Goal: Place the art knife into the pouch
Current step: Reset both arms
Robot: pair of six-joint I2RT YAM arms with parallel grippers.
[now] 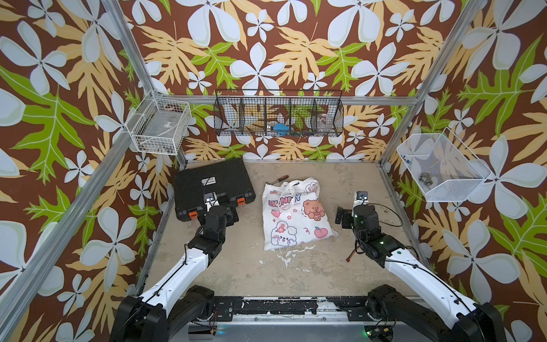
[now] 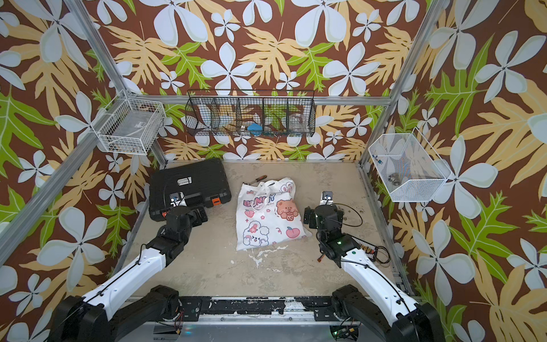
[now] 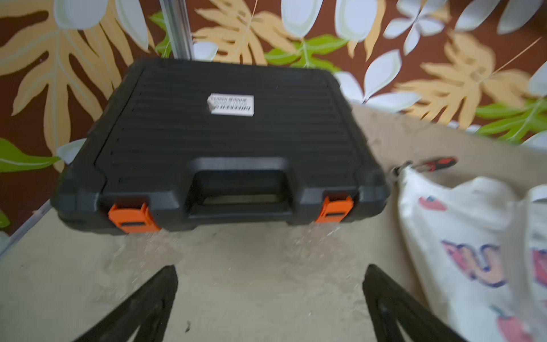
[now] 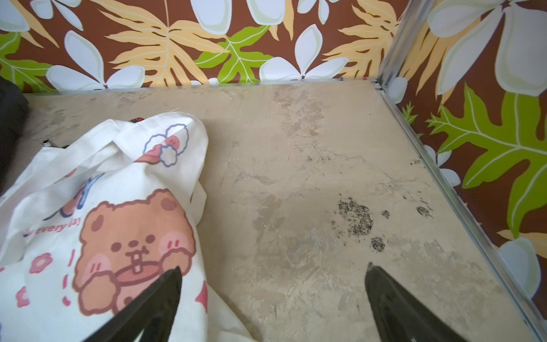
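The pouch (image 1: 296, 219) (image 2: 266, 219) is a white cloth bag with pink cartoon prints, lying flat mid-table with its straps at the far end. The art knife (image 1: 279, 179) (image 2: 257, 179), a slim tool with a red-and-black handle, lies on the table just behind the pouch's far left corner. Its handle (image 3: 438, 163) also shows in the left wrist view. My left gripper (image 3: 270, 269) (image 1: 220, 210) is open and empty over bare table, left of the pouch (image 3: 461, 237). My right gripper (image 4: 273, 268) (image 1: 353, 208) is open and empty, one finger (image 4: 165, 290) over the near right edge of the pouch (image 4: 103, 207).
A black hard case (image 1: 213, 183) (image 3: 225, 142) with orange latches lies at the back left, directly ahead of the left gripper. Wire baskets hang on the left wall (image 1: 161, 127), back wall (image 1: 278, 114) and right wall (image 1: 438, 165). A loose cable loop (image 1: 390, 213) lies beside the right wrist.
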